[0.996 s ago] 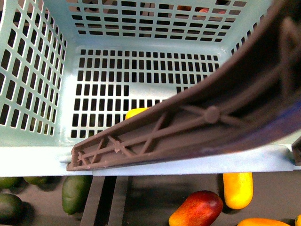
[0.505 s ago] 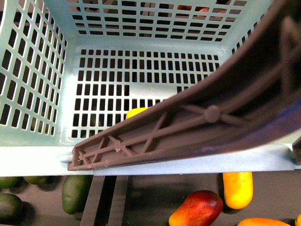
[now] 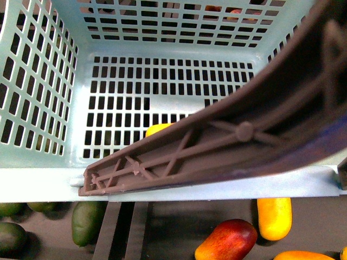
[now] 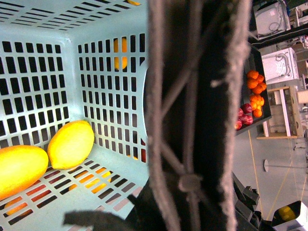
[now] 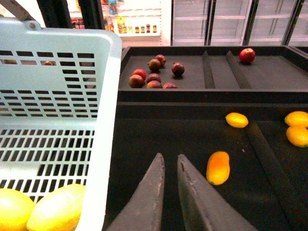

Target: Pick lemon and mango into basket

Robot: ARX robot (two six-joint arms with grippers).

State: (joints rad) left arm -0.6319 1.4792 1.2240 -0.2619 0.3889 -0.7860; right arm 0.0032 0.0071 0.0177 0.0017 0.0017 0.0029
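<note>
A: Where do the task's fruits lie?

B: Both are in the basket [image 4: 62, 72]. The left wrist view shows the lemon [image 4: 70, 143] on the slotted floor against a wall, with the mango [image 4: 19, 167] just beside it, touching or nearly so. In the right wrist view the same pair sits at a floor corner behind the pale rim. The front view shows only a sliver of yellow behind the handle [image 3: 227, 141].

A: And the pincers?

B: The right gripper [image 5: 171, 166] hangs outside the basket over the dark shelf [image 5: 159, 130], its fingers nearly together with a thin gap and nothing between them. The left gripper cannot be made out; the handle fills its wrist view, so its state cannot be told.

A: What could go wrong from here?

B: By my judgement the placing looks done, so the risks lie in withdrawal. The left arm appears close to the handle; catching it could tip or drag the basket and roll the fruit. The right gripper, near the rim, could knock it, or wrongly go for a spare mango [image 5: 218, 167] on the shelf.
</note>
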